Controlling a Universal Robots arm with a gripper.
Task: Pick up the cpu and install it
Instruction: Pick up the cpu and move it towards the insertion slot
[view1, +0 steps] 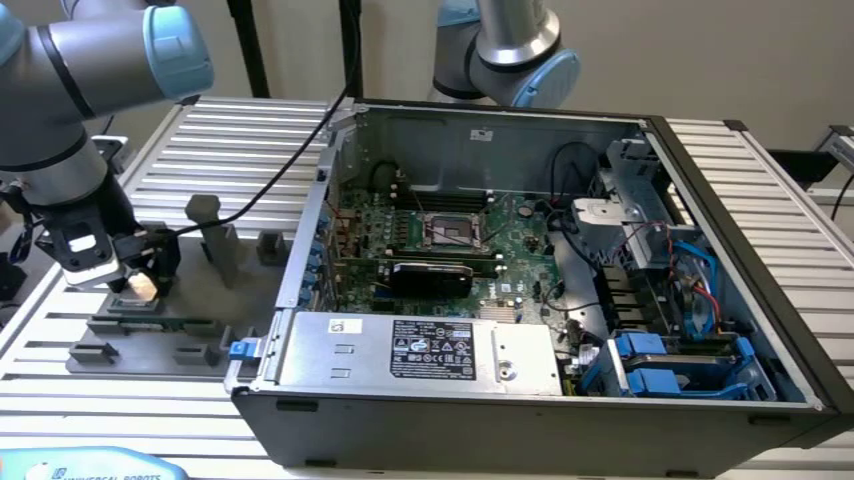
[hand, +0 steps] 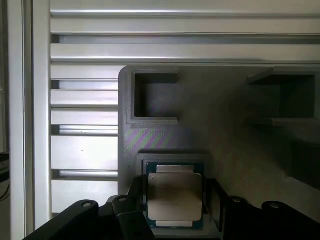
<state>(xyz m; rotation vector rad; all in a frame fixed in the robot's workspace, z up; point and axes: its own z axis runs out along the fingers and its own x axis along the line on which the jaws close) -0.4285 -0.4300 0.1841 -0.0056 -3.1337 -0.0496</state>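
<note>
Exterior view, at eight o'clock: my arm (view1: 67, 120) reaches down to a grey fixture block (view1: 200, 300) lying on the slatted aluminium table (view1: 254, 130). The claw (view1: 138, 285) sits low over the fixture's edge, a pale square at its tip.

Wrist view: the cpu (hand: 174, 195), with a silver top and a thin green rim, lies flat in a square pocket of the fixture. The claw's dark fingers (hand: 129, 217) stand against two opposite edges of the chip, closed on it. An open box-shaped recess (hand: 155, 97) lies just beyond the chip.

At three o'clock from the fixture, close beside it, stands an open computer case (view1: 747, 300). Its power supply (view1: 427, 350) is nearest me and the green motherboard (view1: 514, 240) lies behind it. The black-framed socket (view1: 451, 232) sits at the board's centre. At twelve o'clock, behind the case, a second arm (view1: 514, 50) rises.
</note>
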